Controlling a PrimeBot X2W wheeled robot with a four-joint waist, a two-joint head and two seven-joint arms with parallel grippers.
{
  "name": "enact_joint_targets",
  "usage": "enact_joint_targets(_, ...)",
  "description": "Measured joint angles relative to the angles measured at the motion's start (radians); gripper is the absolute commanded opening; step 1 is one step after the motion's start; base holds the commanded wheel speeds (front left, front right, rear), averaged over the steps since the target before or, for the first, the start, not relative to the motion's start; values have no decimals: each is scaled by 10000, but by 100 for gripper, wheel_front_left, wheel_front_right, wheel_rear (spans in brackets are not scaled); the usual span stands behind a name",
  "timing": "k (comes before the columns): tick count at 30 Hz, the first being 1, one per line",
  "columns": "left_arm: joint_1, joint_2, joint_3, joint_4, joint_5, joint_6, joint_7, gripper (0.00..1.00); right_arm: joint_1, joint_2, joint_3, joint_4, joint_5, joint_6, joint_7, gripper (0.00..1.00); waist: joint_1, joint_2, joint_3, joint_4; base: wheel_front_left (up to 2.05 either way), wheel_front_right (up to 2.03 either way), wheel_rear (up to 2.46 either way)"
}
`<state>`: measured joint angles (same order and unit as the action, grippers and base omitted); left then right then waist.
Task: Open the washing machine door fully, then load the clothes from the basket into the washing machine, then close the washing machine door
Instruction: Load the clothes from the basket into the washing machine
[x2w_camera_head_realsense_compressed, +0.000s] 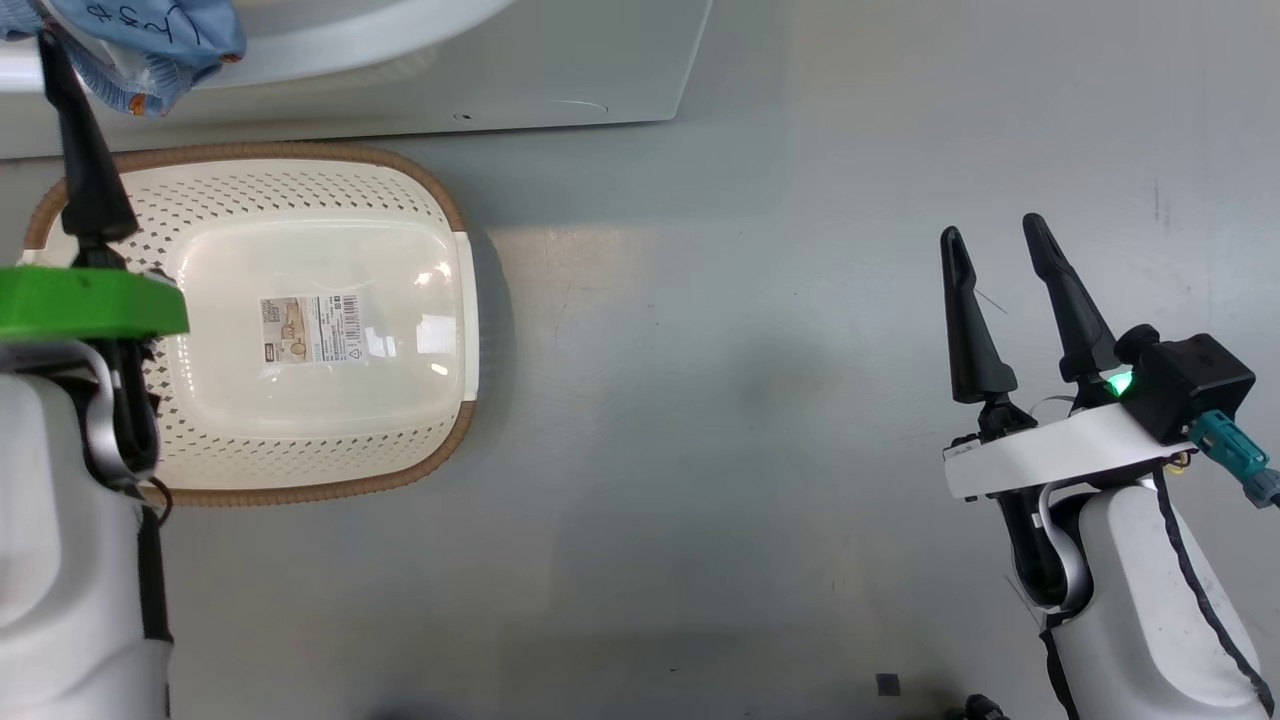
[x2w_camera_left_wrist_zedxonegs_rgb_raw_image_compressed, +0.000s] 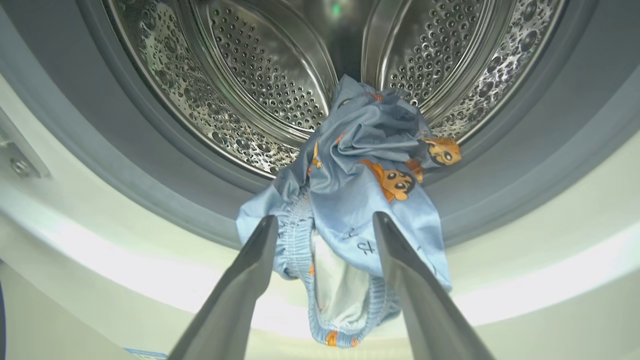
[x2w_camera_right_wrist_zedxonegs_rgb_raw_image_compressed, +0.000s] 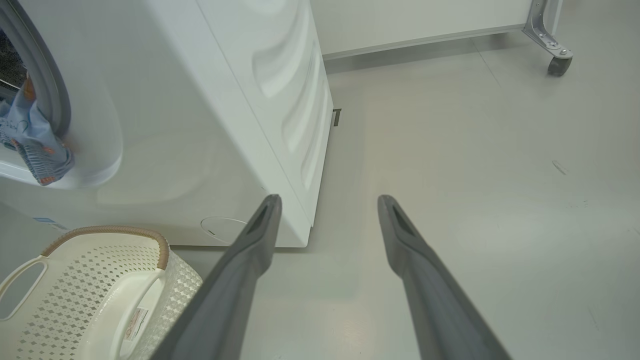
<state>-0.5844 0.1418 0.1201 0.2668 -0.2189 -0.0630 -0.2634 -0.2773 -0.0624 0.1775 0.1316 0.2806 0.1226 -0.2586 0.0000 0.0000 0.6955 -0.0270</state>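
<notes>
The left gripper (x2w_camera_left_wrist_zedxonegs_rgb_raw_image_compressed: 325, 218) is directed at the mouth of the washing machine (x2w_camera_right_wrist_zedxonegs_rgb_raw_image_compressed: 200, 100), with its fingers spread wide apart. The clothes (x2w_camera_left_wrist_zedxonegs_rgb_raw_image_compressed: 350, 195), light blue fabric printed with orange cartoon faces, are found draped over the lower lip of the opening. The upper part is lodged against the steel drum (x2w_camera_left_wrist_zedxonegs_rgb_raw_image_compressed: 250, 75) and across the grey gasket (x2w_camera_left_wrist_zedxonegs_rgb_raw_image_compressed: 150, 165). The elastic hem is left hanging outside, over the white front. The fabric is seen between and behind the two fingers. Whether either finger touches it cannot be determined.

In the head view, the basket (x2w_camera_head_realsense_compressed: 300, 190) is noted on the floor (x2w_camera_head_realsense_compressed: 750, 400), just in front of the machine and below the hanging hem. Its bare bottom is exposed, and a label sticker (x2w_camera_head_realsense_compressed: 310, 328) is fixed at its centre. One dark finger of the left gripper is seen crossing the basket's left rim in that view.

The right gripper (x2w_camera_head_realsense_compressed: 992, 228) is held well apart from the basket and the machine, over bare floor. Its fingers are likewise parted and are closed on nothing. In the right wrist view, the same garment is recorded hanging from the opening, above the basket.
</notes>
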Motion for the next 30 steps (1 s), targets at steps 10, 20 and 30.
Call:
enact_joint_targets(10,1781,-802,15,-493,46,8,15,100,1,-13,-38,-2,0,0,0,100,0,0,18,-43,0,0,0)
enact_joint_targets(20,2810,-909,15,-545,65,6,27,100,-1,-12,25,0,4,0,0,100,0,0,38,-92,0,0,0)
enact_joint_targets(30,2982,-936,35,-882,65,-13,27,100,-2,-12,63,25,17,0,0,100,0,0,1,-162,0,0,0)
